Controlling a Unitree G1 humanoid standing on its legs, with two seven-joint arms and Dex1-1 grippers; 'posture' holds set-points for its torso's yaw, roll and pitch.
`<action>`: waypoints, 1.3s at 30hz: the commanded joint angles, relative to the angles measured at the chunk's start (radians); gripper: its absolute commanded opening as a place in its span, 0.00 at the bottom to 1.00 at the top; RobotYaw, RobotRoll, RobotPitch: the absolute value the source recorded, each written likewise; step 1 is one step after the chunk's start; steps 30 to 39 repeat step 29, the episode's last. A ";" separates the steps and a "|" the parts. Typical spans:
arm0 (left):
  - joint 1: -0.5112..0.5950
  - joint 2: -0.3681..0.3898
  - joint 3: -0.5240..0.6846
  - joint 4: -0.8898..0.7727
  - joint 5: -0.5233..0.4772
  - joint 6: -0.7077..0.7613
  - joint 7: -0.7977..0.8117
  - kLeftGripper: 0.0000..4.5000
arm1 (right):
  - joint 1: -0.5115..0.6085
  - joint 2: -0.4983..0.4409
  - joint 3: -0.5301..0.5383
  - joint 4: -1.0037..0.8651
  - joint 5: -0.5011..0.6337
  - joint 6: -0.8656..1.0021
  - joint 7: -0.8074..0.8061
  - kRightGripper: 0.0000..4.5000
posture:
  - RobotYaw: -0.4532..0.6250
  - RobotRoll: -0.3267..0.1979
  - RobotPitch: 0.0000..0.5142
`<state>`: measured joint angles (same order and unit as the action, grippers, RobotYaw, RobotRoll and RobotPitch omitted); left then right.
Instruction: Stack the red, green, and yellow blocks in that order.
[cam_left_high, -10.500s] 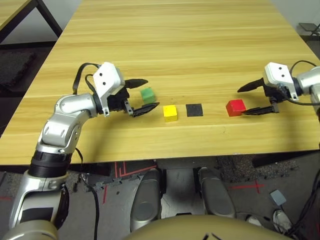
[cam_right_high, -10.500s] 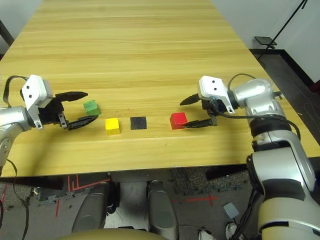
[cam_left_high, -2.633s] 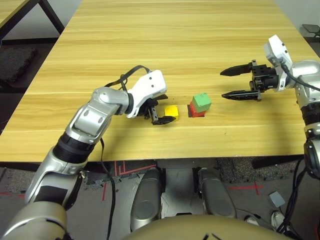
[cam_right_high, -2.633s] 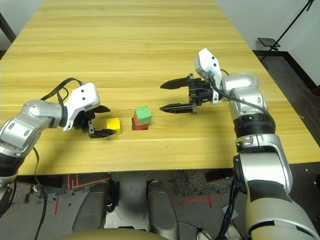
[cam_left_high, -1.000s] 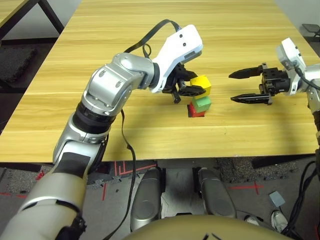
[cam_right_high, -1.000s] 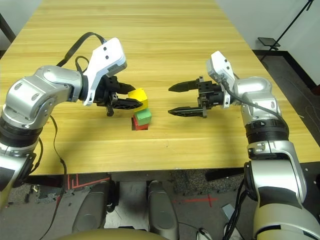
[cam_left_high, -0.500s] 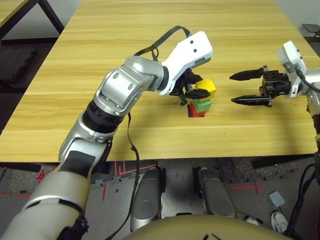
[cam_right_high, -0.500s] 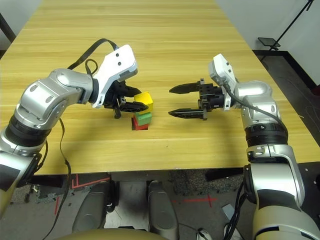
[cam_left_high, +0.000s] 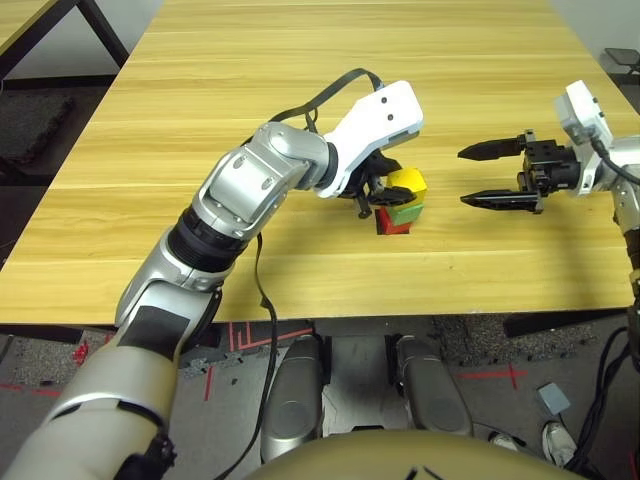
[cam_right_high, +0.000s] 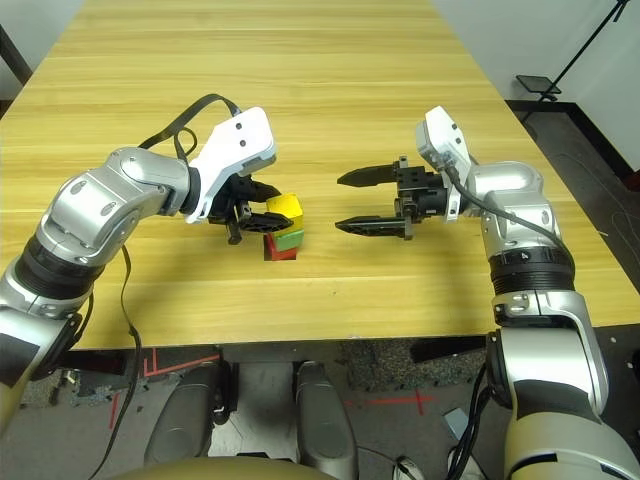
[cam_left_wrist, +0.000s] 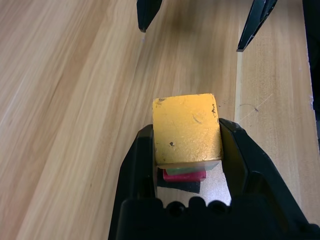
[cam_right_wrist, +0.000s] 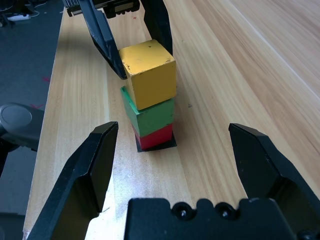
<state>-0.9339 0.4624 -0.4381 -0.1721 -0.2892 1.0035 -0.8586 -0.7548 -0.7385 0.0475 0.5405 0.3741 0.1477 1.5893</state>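
The yellow block (cam_left_high: 407, 183) rests slightly skewed on the green block (cam_left_high: 404, 211), which sits on the red block (cam_left_high: 393, 225), forming one stack at the table's middle front. My left gripper (cam_left_high: 385, 190) reaches in from the left, and in the left wrist view both of its fingers (cam_left_wrist: 142, 155) press the sides of the yellow block (cam_left_wrist: 186, 129). My right gripper (cam_left_high: 463, 177) hovers open to the right of the stack, fingertips pointing at it with a clear gap. In the right wrist view the stack (cam_right_wrist: 148, 100) stands between and beyond its spread fingers.
A flat black square patch (cam_right_wrist: 157, 146) lies under the red block. The wooden table (cam_left_high: 300, 80) stretches bare behind and to both sides of the stack. Its front edge (cam_left_high: 330, 310) runs close below the stack.
My left gripper has moved right toward the middle of the table, setting the yellow block onto the green one. The right gripper has risen and shifted a little.
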 joint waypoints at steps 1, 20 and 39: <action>0.015 -0.022 -0.007 -0.001 -0.008 -0.008 -0.005 0.71 | 0.019 -0.012 -0.021 -0.016 0.000 0.009 0.000 1.00 | 0.53 0.74 0.33; 0.447 -0.225 0.758 -0.071 -0.029 -0.416 0.505 1.00 | -0.075 -0.079 -0.406 0.557 0.003 -0.240 -0.556 1.00 | 0.51 0.55 0.31; 0.646 -0.198 0.772 0.140 0.041 -0.798 0.508 1.00 | 0.018 -0.099 -0.492 0.654 -0.002 -0.362 -0.713 1.00 | 0.51 0.55 0.29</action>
